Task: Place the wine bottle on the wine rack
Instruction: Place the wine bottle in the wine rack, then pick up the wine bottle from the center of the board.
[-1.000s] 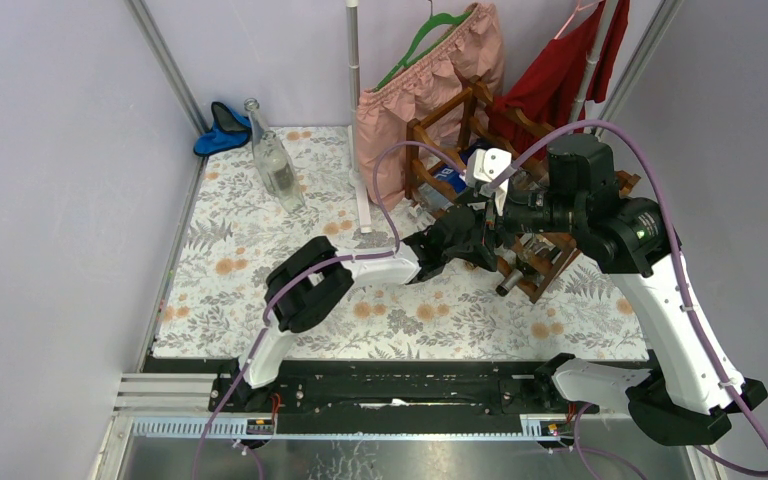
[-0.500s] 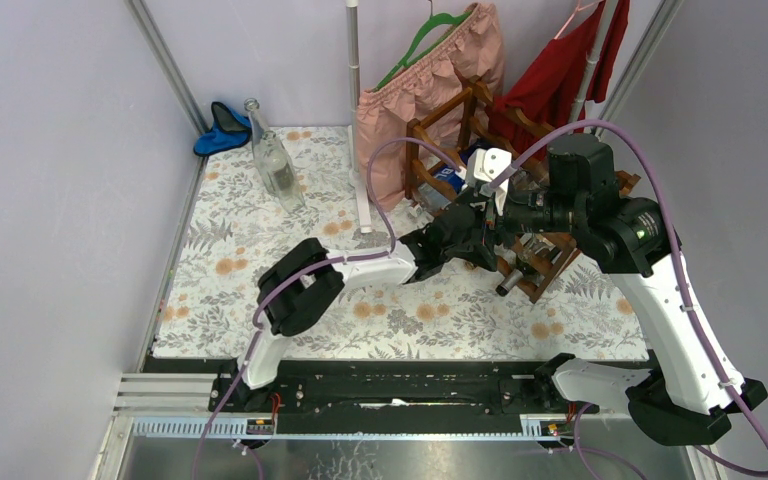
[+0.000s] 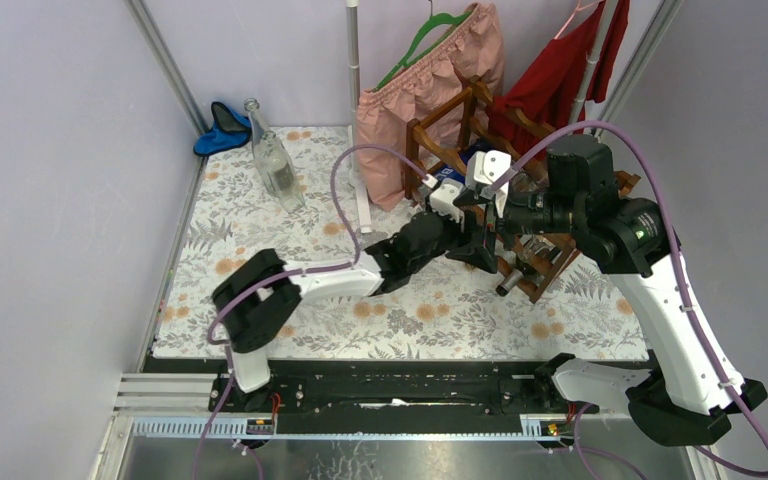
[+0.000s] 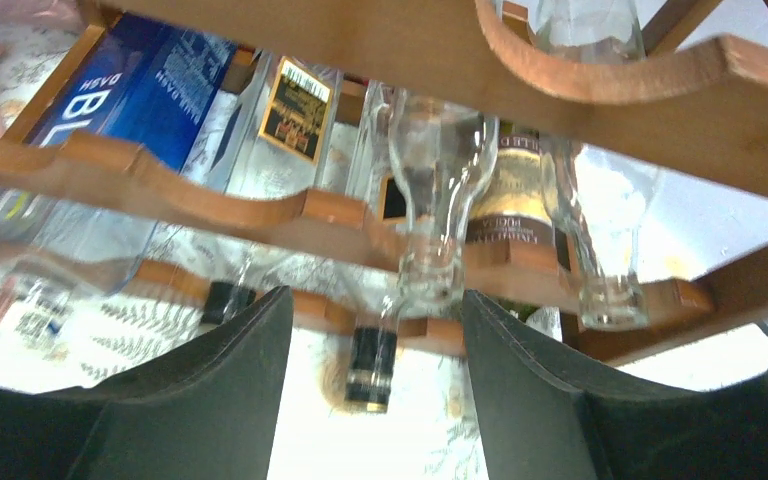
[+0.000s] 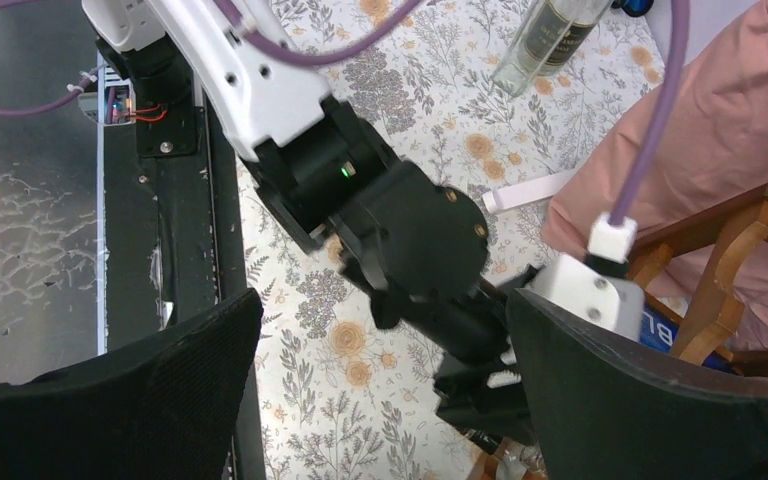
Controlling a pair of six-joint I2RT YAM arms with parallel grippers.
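Note:
The reddish-brown wine rack [image 3: 550, 265] stands at the back right and holds several bottles lying down. In the left wrist view its wavy rails [image 4: 260, 205] cross the frame, and a clear wine bottle [image 4: 435, 160] lies on them, neck pointing at the camera. My left gripper [image 4: 375, 400] is open and empty just short of that neck; from above it [image 3: 482, 245] is at the rack's front. My right gripper [image 5: 380, 400] is open and empty, hovering over the left wrist [image 3: 482, 205]. Another clear bottle [image 3: 276, 168] stands upright at the far left.
A pink garment [image 3: 410, 90] and a red one [image 3: 570, 70] hang behind the rack by a white pole [image 3: 355, 90]. A blue object [image 3: 222, 130] lies in the far left corner. A bottle with a blue label [image 4: 150, 90] lies in the rack. Purple cables loop over both arms.
My left arm has drawn back, its elbow sliding left and toward the near edge. Its wrist has rolled, so the white camera mount now shows on top. The right arm has not moved.

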